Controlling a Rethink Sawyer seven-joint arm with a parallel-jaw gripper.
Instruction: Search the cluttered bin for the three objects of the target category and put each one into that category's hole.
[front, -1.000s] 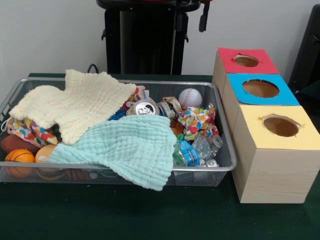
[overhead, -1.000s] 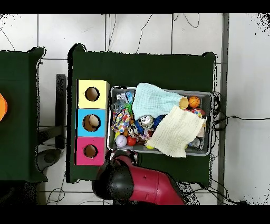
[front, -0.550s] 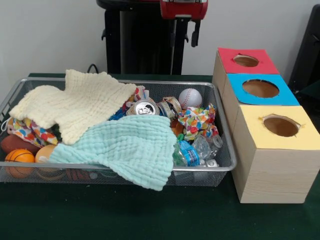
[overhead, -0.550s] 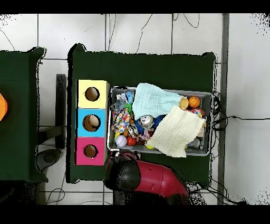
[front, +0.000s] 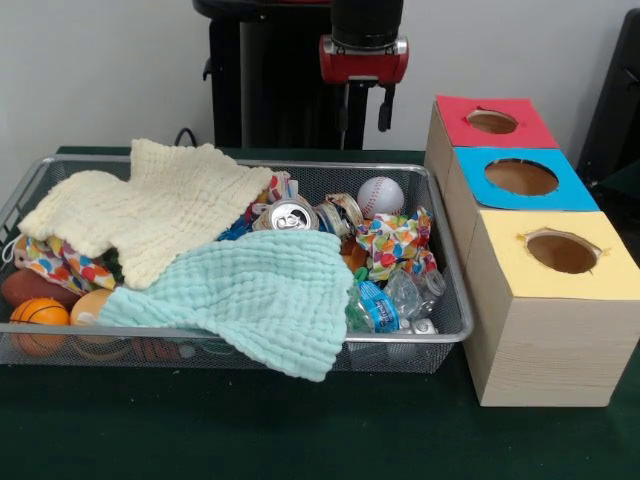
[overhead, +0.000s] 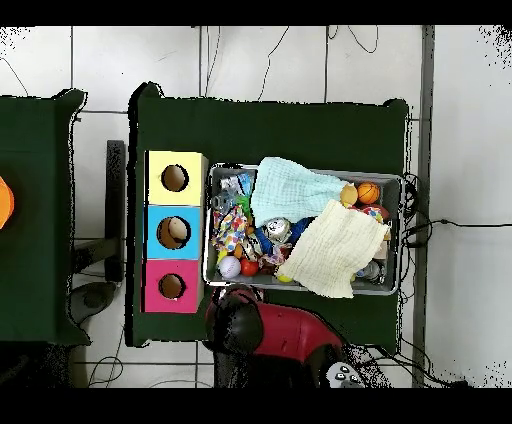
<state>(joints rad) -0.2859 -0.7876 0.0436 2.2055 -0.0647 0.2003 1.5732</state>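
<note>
The gripper (front: 364, 112) hangs straight down behind the far edge of the wire bin (front: 440, 250), above the baseball (front: 380, 196). Its two fingers (front: 384, 108) are apart and hold nothing. The baseball lies in the bin beside the crushed can (front: 292, 215). The bin sits on a dark green table (front: 300, 430), next to three boxes with holes (front: 521, 177). Behind the bin is a pale wall (front: 100, 70)
</note>
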